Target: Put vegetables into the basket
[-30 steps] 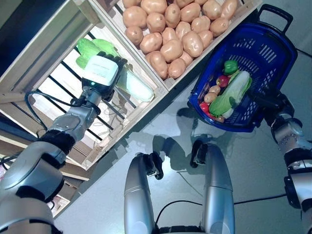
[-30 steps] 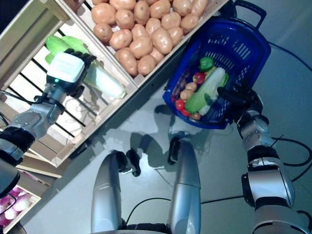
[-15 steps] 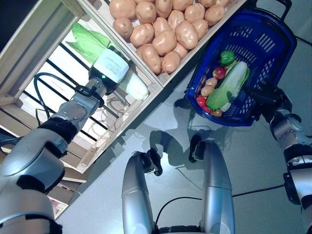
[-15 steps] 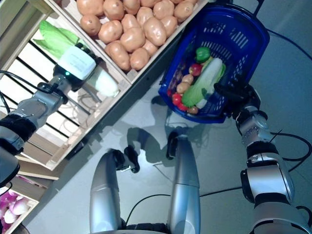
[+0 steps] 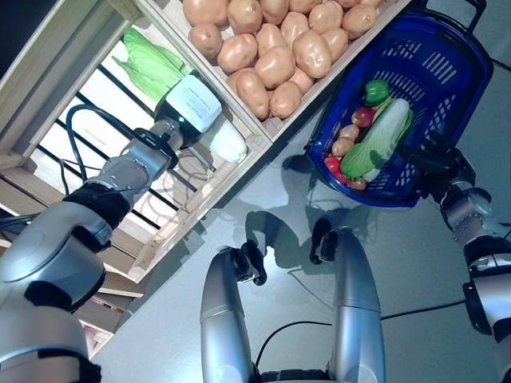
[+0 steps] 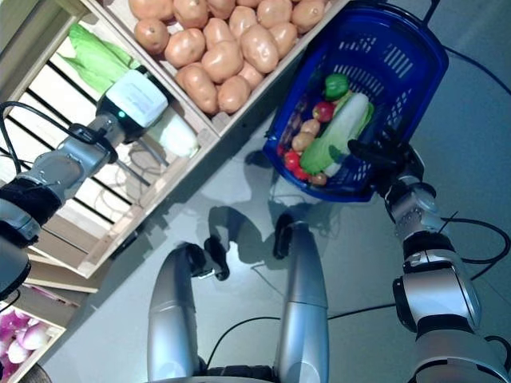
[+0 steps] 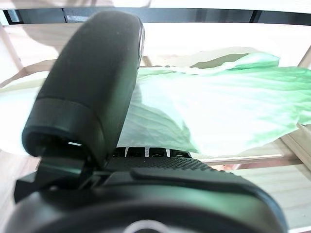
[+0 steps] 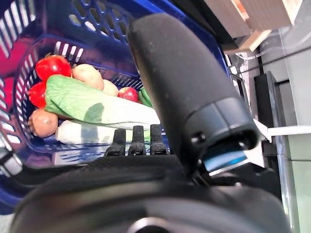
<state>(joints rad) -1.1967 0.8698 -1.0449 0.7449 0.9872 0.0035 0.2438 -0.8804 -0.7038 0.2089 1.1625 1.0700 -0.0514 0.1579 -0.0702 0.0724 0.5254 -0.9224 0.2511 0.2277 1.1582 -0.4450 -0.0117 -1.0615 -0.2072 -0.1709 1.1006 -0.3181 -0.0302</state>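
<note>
Slatted wooden crate point(image 5: 200, 203) on the shelf, my left robot hand point(image 5: 192, 102) on the cabbage point(image 5: 160, 68) inside it.

Cabbage lies under and past that hand, long axis across the forearm, leafy end to the left, pale stem end by the crate's wall. Left wrist view: thumb across the leaves, fingers underneath, hand still open, so I read it as not yet gripped. Right robot hand point(image 8: 146, 141) is open at the blue basket's point(image 5: 443, 72) rim, well off to the right; it already carries another cabbage, tomatoes, a pepper. Potatoes point(image 5: 271, 48) in the next bin lie between.

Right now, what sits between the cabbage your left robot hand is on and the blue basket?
In the left eye view, the potato crate lies between the cabbage under the left robot hand and the basket.
</note>
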